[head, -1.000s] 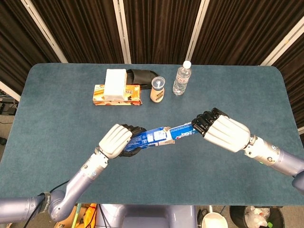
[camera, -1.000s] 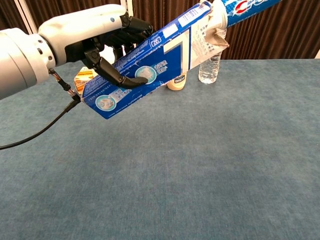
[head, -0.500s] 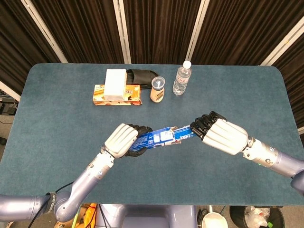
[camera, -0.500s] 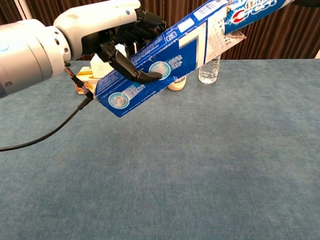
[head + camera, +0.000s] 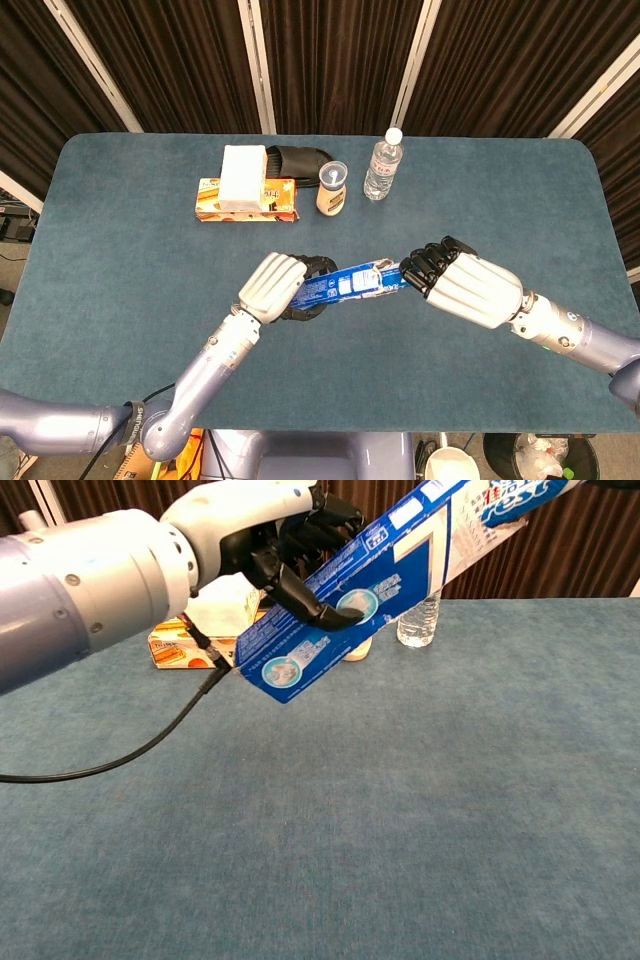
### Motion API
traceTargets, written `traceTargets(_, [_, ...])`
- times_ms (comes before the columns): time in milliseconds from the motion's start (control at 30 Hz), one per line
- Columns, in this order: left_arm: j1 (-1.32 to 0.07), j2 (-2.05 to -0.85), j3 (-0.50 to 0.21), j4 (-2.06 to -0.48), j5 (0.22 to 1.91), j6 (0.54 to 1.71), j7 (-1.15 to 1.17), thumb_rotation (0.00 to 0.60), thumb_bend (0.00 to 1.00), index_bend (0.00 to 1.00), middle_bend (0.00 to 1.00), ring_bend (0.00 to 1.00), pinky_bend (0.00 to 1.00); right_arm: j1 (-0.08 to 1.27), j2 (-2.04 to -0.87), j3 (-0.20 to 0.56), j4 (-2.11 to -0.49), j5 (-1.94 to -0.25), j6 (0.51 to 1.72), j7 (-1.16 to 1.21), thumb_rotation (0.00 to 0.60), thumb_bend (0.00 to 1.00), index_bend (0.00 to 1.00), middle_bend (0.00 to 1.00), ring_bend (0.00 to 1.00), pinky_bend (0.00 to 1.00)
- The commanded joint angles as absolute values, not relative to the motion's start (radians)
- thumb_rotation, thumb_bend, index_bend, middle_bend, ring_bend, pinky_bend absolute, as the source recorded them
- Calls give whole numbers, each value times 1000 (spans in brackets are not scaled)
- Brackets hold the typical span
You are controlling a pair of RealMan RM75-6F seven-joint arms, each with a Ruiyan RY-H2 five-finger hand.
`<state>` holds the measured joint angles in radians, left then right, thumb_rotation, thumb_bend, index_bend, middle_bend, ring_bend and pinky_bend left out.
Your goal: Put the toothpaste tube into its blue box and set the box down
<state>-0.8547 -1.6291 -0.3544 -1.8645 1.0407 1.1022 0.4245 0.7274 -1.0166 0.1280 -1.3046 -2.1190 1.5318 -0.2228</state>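
My left hand (image 5: 278, 285) (image 5: 262, 530) grips the long blue toothpaste box (image 5: 335, 287) (image 5: 350, 595) in the air above the table, open end tilted up toward the right. The toothpaste tube (image 5: 390, 277) (image 5: 510, 498) sticks out of that open end, most of it inside the box. My right hand (image 5: 462, 285) holds the tube's outer end; in the chest view this hand lies outside the frame.
At the back of the blue-grey table (image 5: 500, 200) stand a water bottle (image 5: 382, 165) (image 5: 420, 620), a small jar (image 5: 332, 188), an orange carton (image 5: 248, 200) with a white box (image 5: 243, 175) on it, and a dark object (image 5: 300, 158).
The left hand has carried the box to the right, over the tube. Less of the tube shows outside the box, and the two hands are closer together.
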Motion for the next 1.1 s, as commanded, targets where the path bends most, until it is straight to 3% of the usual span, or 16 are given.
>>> traceTargets(33, [-869,-1656,-367,-1849,1035,1121,431,600,424,371,528,518,573,718,-1025,137,-1298,-2105,1553,-228,600,549,817,783,633,724])
traceTargets(200, [-882,-1709,-378,-1816,1059,1171,429,600,424,373,529,518,573,696,-1048,151,-1279,-2082,1604,-242,600,548,584,609,461,468])
traceTargets(333, [-885,-1750,-381,-1788,1088,1211,415,600,424,372,529,518,573,680,-1064,161,-1266,-2064,1643,-244,600,549,501,551,397,356])
traceTargets(700, [-894,-1792,-372,-1755,1130,1238,405,600,424,372,528,518,573,642,-1096,176,-1247,-2026,1734,-214,600,535,306,460,292,243])
traceTargets(1100, [-919,-1805,-358,-1747,1148,1219,451,600,424,372,528,518,573,641,-1098,175,-1248,-2035,1753,-203,600,513,252,444,276,219])
